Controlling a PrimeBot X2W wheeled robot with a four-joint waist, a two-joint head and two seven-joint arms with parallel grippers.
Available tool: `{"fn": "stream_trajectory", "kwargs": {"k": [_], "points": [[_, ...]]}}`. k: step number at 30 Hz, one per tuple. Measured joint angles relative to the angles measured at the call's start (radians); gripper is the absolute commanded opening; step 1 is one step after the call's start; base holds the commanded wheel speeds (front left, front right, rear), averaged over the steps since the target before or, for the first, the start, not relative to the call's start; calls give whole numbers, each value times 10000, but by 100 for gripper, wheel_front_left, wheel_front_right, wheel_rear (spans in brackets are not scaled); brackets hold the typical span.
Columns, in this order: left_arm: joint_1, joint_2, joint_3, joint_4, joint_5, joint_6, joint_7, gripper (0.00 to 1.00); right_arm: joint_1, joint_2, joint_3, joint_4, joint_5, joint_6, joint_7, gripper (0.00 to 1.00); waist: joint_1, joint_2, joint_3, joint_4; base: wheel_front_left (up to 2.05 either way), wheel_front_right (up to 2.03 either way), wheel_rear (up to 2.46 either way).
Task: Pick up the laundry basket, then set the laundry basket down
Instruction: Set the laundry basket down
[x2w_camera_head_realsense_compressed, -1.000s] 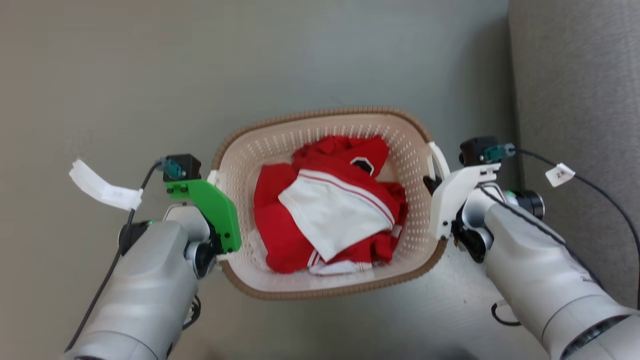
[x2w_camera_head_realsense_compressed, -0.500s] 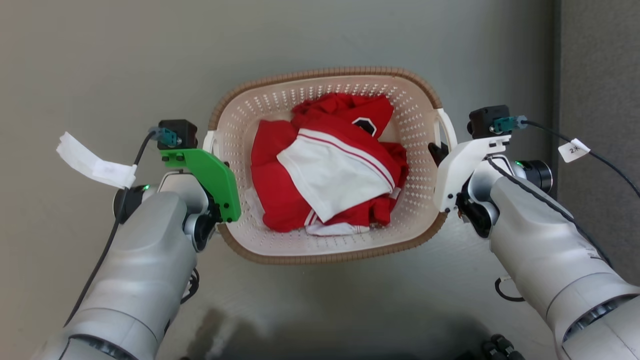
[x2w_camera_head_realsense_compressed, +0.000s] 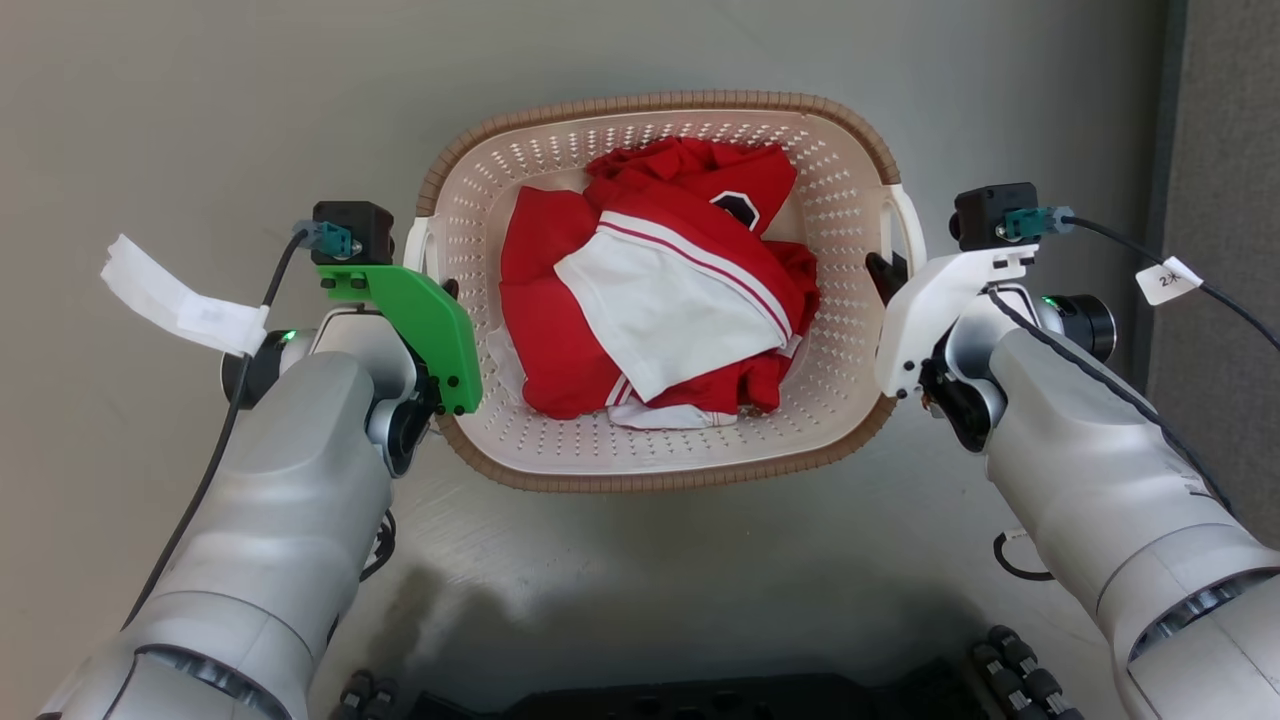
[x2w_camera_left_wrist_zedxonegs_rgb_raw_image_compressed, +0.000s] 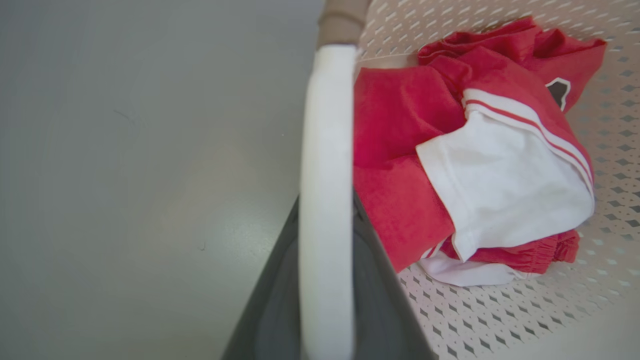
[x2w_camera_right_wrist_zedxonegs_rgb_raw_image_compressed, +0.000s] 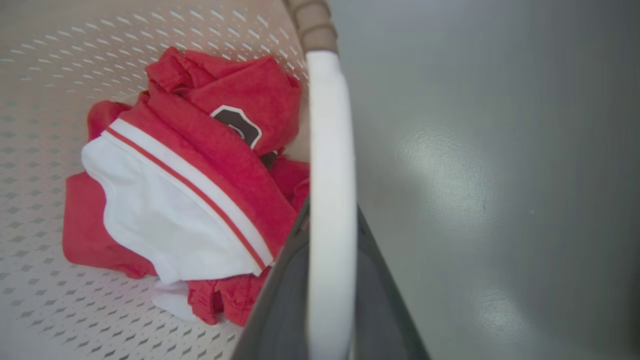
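The laundry basket (x2w_camera_head_realsense_compressed: 660, 102), cream with perforated walls and a brown woven-look rim, is in the middle of the head view between my two arms. Red and white clothes (x2w_camera_head_realsense_compressed: 660, 300) lie bunched inside it. My left gripper (x2w_camera_head_realsense_compressed: 436, 292) is shut on the basket's white left handle (x2w_camera_left_wrist_zedxonegs_rgb_raw_image_compressed: 325, 150), a dark finger (x2w_camera_left_wrist_zedxonegs_rgb_raw_image_compressed: 270, 305) on each side of it. My right gripper (x2w_camera_head_realsense_compressed: 884, 280) is shut on the white right handle (x2w_camera_right_wrist_zedxonegs_rgb_raw_image_compressed: 330, 150) in the same way. The basket hangs level between them. Whether its bottom touches the grey floor I cannot tell.
A grey upholstered surface (x2w_camera_head_realsense_compressed: 1230, 200) rises along the right edge, close to my right arm. My own dark base (x2w_camera_head_realsense_compressed: 700, 695) shows at the bottom edge. A white paper tag (x2w_camera_head_realsense_compressed: 170, 300) hangs on the left wrist cable. Bare grey floor (x2w_camera_head_realsense_compressed: 200, 100) surrounds the basket.
The whole head picture has shifted, so the camera moved. The basket now looks higher in view and slightly larger. Both grippers have kept hold of the handles.
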Motion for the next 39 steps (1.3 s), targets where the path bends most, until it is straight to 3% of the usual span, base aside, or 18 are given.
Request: {"fn": "stream_trajectory", "kwargs": {"k": [38, 39], "points": [[-275, -12, -510, 343, 71, -355, -109, 0, -289, 65, 75, 401, 23, 192, -385, 0, -1, 0, 433, -100, 0, 0, 0], [-275, -10, -571, 360, 71, -355, -111, 15, -289, 67, 75, 407, 29, 244, -395, 0, -1, 0, 427, -99, 0, 0, 0]]}}
